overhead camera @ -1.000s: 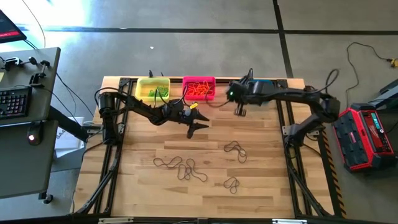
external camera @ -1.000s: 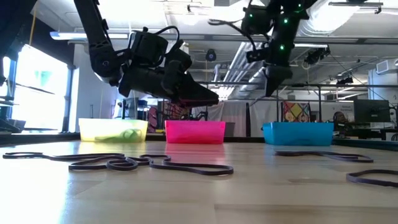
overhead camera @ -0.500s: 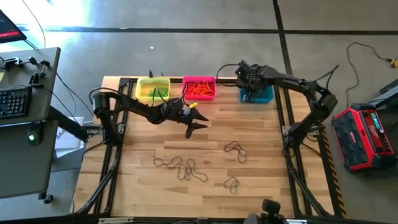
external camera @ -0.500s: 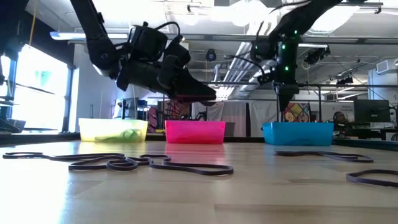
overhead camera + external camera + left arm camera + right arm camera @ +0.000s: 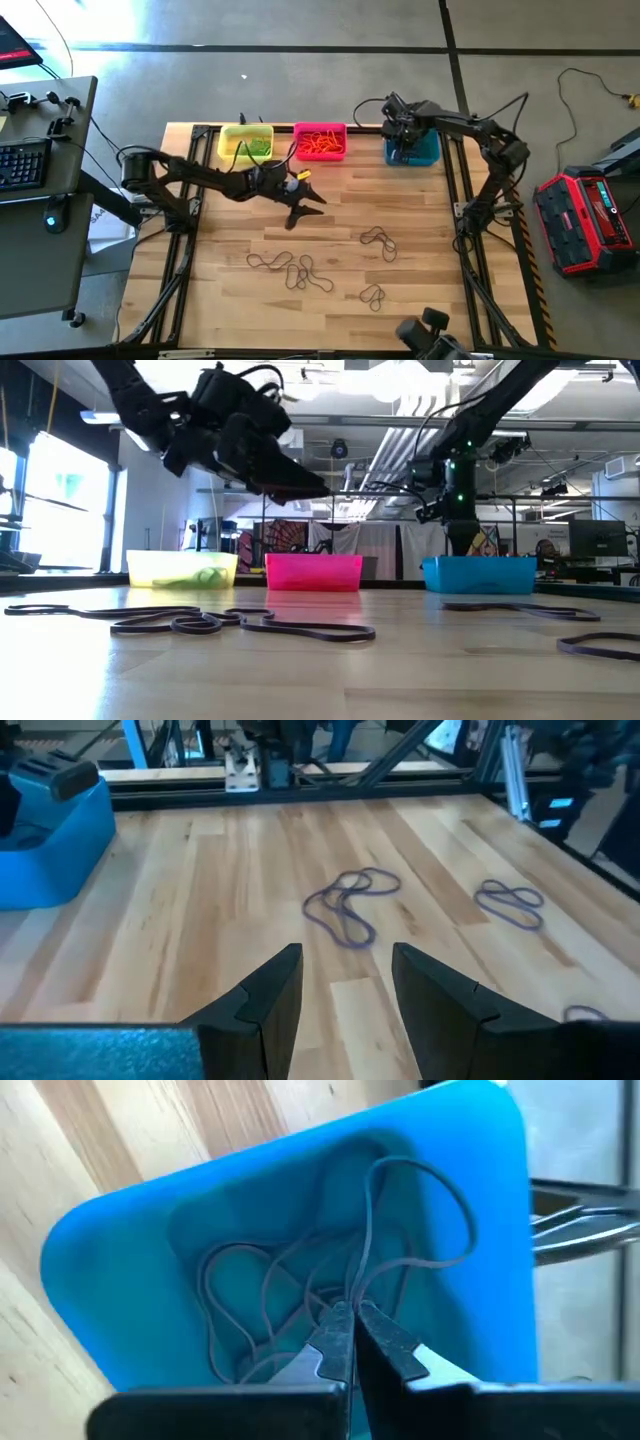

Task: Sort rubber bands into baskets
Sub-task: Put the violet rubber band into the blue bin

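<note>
Right wrist view, tool pinching dark band

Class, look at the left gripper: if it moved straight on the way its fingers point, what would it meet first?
Probably the bare wooden table, reached just short of the tangled dark rubber bands; the left gripper is open and empty, aimed mostly sideways and slightly downward.

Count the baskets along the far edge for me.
3: the yellow basket at the far left, the pink basket beside it, and the blue basket to the right, under the right gripper. None seems hidden.
</note>
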`<state>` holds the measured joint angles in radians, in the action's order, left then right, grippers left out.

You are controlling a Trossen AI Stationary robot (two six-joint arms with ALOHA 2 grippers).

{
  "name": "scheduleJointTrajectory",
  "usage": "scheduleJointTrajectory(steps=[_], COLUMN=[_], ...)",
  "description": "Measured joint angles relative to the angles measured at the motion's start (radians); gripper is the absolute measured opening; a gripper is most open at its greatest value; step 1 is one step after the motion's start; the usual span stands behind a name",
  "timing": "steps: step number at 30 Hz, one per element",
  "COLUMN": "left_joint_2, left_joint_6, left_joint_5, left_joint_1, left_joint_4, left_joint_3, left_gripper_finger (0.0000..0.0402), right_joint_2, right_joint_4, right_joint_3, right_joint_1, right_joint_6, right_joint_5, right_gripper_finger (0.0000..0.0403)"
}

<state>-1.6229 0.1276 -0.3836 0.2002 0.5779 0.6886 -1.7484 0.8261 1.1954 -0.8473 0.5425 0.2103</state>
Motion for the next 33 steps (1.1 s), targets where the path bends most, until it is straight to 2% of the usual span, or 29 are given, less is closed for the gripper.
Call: scheduleJointTrajectory(steps=[5,7,10,13,19,26,29,33], left_joint_2=[0.039,0.055,0.086,0.129,0.222,0.288,0.288,0.276], left_joint_6=[-0.067,-0.095,-0.108,-0.109,-0.165,-0.222,-0.223,-0.258], left_joint_5=[0.001,0.000,0.000,0.001,0.030,0.112,0.154,0.209], left_joint_1=[-0.012,-0.019,-0.043,-0.075,-0.155,-0.286,-0.359,-0.467], left_joint_4=[0.080,0.073,0.034,-0.078,-0.362,-0.641,-0.750,-0.814], left_joint_3=[-0.081,-0.105,-0.137,-0.146,-0.146,-0.146,-0.146,-0.146], left_gripper_finger=[0.0149,0.0149,0.0149,0.0149,0.0152,0.0170,0.0178,0.0182], right_joint_2=[-0.024,-0.024,-0.017,0.027,0.188,0.369,0.412,0.436], right_joint_4=[0.003,0.007,0.026,0.048,0.110,0.144,0.143,0.143], right_joint_3=[0.000,0.000,0.000,0.000,0.000,0.000,0.000,0.000], right_joint_1=[-0.025,-0.024,-0.010,0.010,0.066,0.178,0.247,0.327], right_joint_6=[-0.041,-0.056,-0.082,-0.101,-0.161,-0.292,-0.324,-0.353], right_joint_5=[-0.051,-0.064,-0.020,0.042,0.037,-0.037,-0.038,-0.034], right_gripper_finger=[0.0005,0.0020,0.0060,0.0107,0.0172,0.0181,0.0181,0.0181])
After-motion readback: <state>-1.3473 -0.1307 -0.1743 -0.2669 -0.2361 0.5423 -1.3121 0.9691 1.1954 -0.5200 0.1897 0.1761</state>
